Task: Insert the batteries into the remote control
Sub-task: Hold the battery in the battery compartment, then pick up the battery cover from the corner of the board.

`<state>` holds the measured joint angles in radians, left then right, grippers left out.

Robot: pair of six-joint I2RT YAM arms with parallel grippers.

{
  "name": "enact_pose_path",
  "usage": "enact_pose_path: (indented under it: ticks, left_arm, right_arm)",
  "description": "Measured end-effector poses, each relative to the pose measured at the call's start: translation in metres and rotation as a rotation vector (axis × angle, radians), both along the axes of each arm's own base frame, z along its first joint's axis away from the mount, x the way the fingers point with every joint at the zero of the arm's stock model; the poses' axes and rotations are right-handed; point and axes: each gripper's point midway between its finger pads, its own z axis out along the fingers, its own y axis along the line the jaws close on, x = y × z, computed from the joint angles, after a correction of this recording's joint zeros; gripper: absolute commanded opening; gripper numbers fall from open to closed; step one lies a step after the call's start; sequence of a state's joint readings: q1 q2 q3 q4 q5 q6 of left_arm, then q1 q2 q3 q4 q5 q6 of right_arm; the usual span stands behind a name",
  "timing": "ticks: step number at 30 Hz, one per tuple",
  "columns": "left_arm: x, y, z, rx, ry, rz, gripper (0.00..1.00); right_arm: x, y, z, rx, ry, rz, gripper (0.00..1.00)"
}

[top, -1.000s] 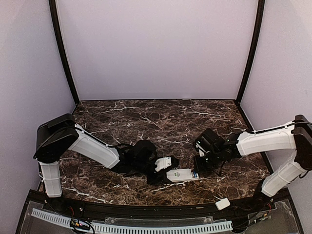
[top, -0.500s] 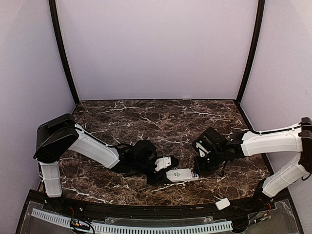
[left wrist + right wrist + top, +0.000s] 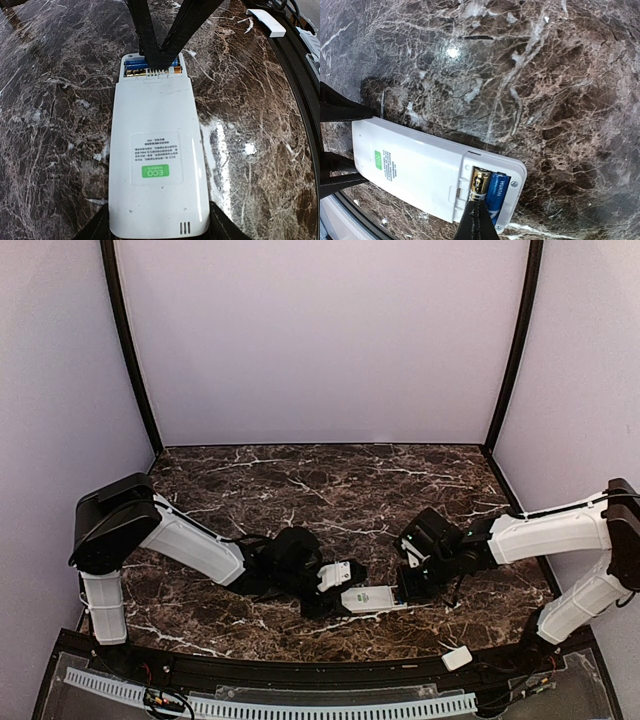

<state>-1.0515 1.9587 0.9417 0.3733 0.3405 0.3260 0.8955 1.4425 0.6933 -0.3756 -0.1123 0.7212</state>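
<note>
Top external view, read left to right: I count two arms, one remote and one loose cover. The left claw is set to a middling width and clamps the remote by its long sides, at the end nearest that arm. The remote lies flat and back face up on the marble table, near the front edge and between the two arms. The right claw is closed to a single point, its tip down at the remote's other end. The white cover lies at the front edge to the right, well apart from the remote.

Left wrist view: the left claw's fingers show only as dark slivers at the bottom corners, cut off by the frame and flanking the remote. The right claw's tip hides the middle of the open compartment.

Right wrist view: two batteries lie side by side in the compartment, one showing a blue label, the other mostly a gold-coloured end. The closed tip touches them where they meet. Whether they are fully seated I cannot tell. The remote's button face is hidden against the table.
</note>
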Motion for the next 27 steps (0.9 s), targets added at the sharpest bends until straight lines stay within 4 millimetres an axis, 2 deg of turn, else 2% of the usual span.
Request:
enact_pose_path:
  ticks: [4, 8, 12, 14, 16, 18, 23, 27]
  left_arm:
    - [0.000, 0.000, 0.000, -0.001, 0.001, 0.000, 0.41]
    - [0.000, 0.000, 0.000, -0.001, 0.002, -0.001, 0.62]
    - [-0.001, 0.000, 0.000, -0.001, 0.002, -0.003, 0.79]
    - [-0.001, 0.000, 0.000, -0.002, 0.001, -0.009, 0.83]
    - [-0.001, 0.000, 0.000, -0.002, -0.001, -0.013, 0.85]
    - [0.000, 0.001, 0.000, -0.001, -0.003, -0.013, 0.86]
    - [-0.001, 0.003, 0.005, 0.011, -0.002, -0.012, 0.87]
    - [0.000, -0.005, 0.031, -0.020, -0.028, -0.006, 0.87]
  right_arm:
    - [0.000, -0.001, 0.001, -0.001, -0.002, 0.000, 0.00]
    - [-0.002, -0.004, 0.009, -0.019, 0.006, -0.001, 0.00]
    - [0.007, -0.005, 0.036, -0.012, -0.033, -0.049, 0.13]
    - [0.012, -0.009, 0.051, -0.012, -0.058, -0.092, 0.22]
    - [0.015, -0.015, 0.061, -0.019, -0.069, -0.140, 0.31]
    - [0.016, -0.024, 0.064, -0.045, -0.066, -0.185, 0.34]
    - [0.014, -0.055, 0.057, -0.147, -0.024, -0.300, 0.45]
    - [0.016, -0.078, 0.054, -0.210, -0.003, -0.380, 0.56]
